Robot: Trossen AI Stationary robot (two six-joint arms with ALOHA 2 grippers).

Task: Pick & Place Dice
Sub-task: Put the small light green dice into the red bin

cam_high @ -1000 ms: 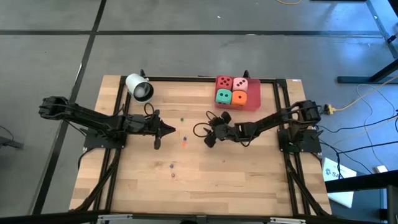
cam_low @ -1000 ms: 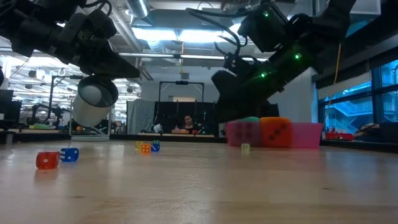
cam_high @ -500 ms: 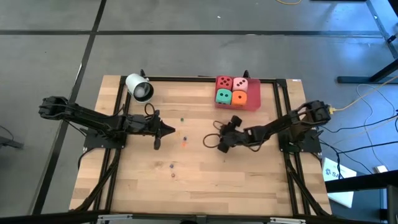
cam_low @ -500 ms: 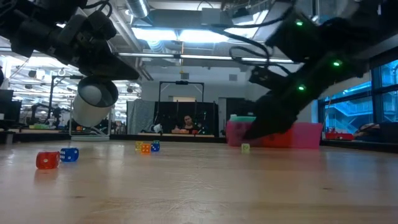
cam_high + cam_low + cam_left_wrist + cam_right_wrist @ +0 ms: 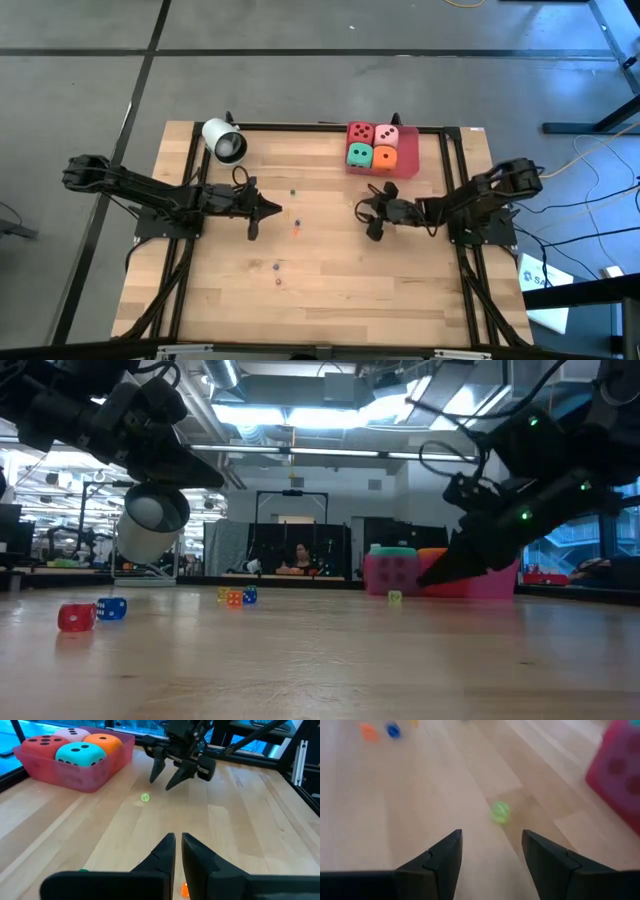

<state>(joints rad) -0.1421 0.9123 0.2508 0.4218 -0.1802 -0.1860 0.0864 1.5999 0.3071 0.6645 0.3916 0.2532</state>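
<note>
The four dice sit together in a flat red tray (image 5: 405,165) at the far right part of the wooden table (image 5: 320,270), packed two by two and touching each other. The red die (image 5: 360,133) is far left, the pink die (image 5: 387,136) far right, the green die (image 5: 359,155) near left and the orange die (image 5: 384,156) near right. They are cubes, so no long axis can be told; all stand square to the tray with a pip face turned up. The right gripper (image 5: 370,213) is low over the table, just on the near side of the tray, pointing toward the left; its fingers (image 5: 445,857) are spread apart and hold nothing. A very small green die (image 5: 500,811) lies on the wood just ahead of them. The left gripper (image 5: 270,210) waits at the middle left of the table, pointing right, with its fingers (image 5: 165,852) almost closed and empty. A white cylinder (image 5: 224,141) lies on its side at the far left.
</note>
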